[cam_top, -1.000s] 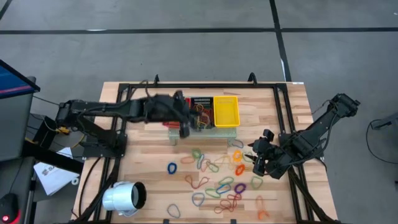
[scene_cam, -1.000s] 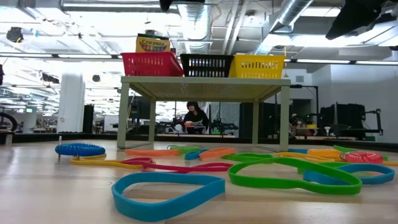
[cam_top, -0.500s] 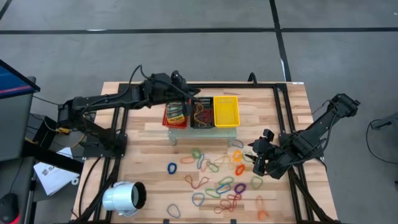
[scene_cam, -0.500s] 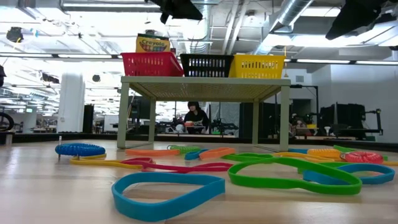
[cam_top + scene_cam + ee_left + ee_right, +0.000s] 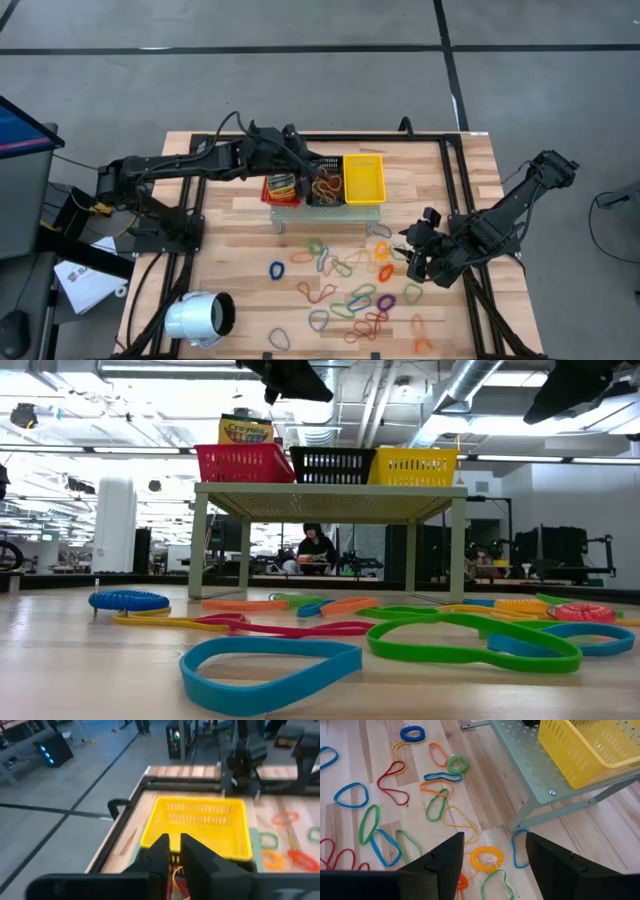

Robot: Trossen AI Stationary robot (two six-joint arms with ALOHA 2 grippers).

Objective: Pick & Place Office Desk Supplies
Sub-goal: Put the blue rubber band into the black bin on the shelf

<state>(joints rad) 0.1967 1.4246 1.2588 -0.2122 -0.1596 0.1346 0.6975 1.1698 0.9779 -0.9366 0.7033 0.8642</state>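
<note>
On the table [image 5: 470, 160]: a raised stand [image 5: 325, 207] sits at the far side and loose rubber bands [image 5: 350, 290] are strewn across the near half. Most of the sorting looks yet to be done.
White cylinder [image 5: 198, 318]: lies at the near left corner, well apart from the action.
Basket row: the red basket [image 5: 272, 190], black basket [image 5: 326, 185] and yellow basket [image 5: 363, 177] stand side by side on the stand. The yellow one looks bare and the black one holds a tangle of bands.
Left gripper [image 5: 303, 165]: hangs over the red and black baskets, right at the drop-off spot. It is just starting to open.
Right gripper [image 5: 493, 840]: partly open and empty, it hovers low over the bands at the table's right side.
Printed packet [image 5: 283, 183]: already in the red basket, its top poking above the rim in the low view.
Step in hand: delivery at the baskets, as I read it.
Next move: the left arm should clear the basket rims and go back to the scatter. The right has only to drop onto one loop and pinch it without catching its neighbours.
Hard to make out: the left wrist view cuts off the black basket, showing just a few strands under the gripper. Whether a band is in its grasp stays hidden, and overlapping loops on the table cannot be counted.
</note>
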